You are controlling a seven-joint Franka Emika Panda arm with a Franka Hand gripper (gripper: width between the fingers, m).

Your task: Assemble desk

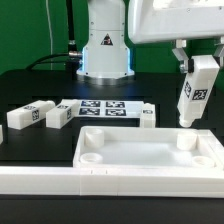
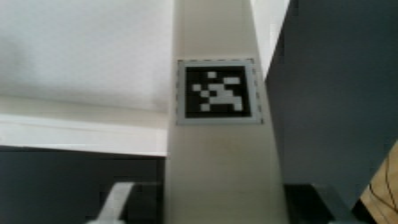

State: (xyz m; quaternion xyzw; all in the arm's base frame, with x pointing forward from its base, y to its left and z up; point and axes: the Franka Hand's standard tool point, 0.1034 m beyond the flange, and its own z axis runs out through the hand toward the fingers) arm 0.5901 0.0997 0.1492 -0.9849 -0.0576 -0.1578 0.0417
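Hand (image 1: 194,64) closed on an upright leg (image 1: 198,97), just above the tabletop's (image 1: 140,128) corner socket (image 1: 185,140)

Desk: tabletop bare, no leg seated.
The white tabletop (image 1: 150,131) is laid flat at the front, raised rim upward, with its corner sockets open. Three tagged white legs (image 1: 62,116) are laid on their sides behind it, two toward the exterior view's left and one right of centre. A fourth leg (image 1: 196,96), tag outward, is held near-upright in the gripper (image 1: 200,60) just above the far socket on the exterior view's right.
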